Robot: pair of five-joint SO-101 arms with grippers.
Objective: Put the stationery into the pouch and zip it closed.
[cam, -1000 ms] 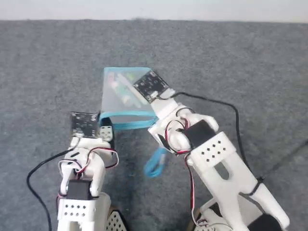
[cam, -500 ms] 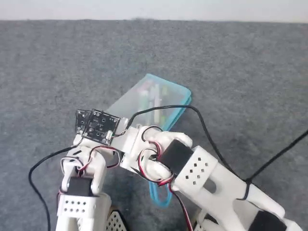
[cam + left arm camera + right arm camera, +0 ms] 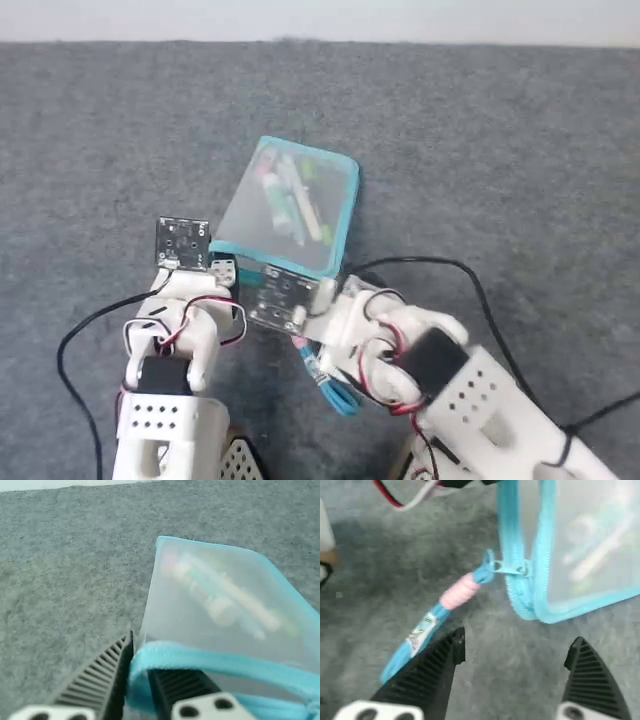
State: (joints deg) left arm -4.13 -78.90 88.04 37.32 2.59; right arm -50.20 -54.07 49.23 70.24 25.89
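The translucent pouch [image 3: 290,205] with blue edging lies flat on the grey mat, with several pens and markers [image 3: 290,200] inside it. My left gripper [image 3: 137,672] is shut on the pouch's blue zipper edge [image 3: 200,660] at its near-left corner [image 3: 222,268]. The zipper slider [image 3: 509,568] sits close to a corner of the pouch [image 3: 585,540]. A blue pull strap with a pink bead [image 3: 456,594] trails from it over the mat [image 3: 325,380]. My right gripper [image 3: 517,642] hangs open just short of the slider, holding nothing.
Grey carpet-like mat [image 3: 500,150] covers the table up to a pale far edge [image 3: 320,20]. The right arm [image 3: 420,360] and its black cable [image 3: 480,290] lie near the pouch's near-right side.
The right arm swept left across the pouch, then drew back to the near side. The pouch turned on the mat. The left gripper kept hold of the zipper edge.
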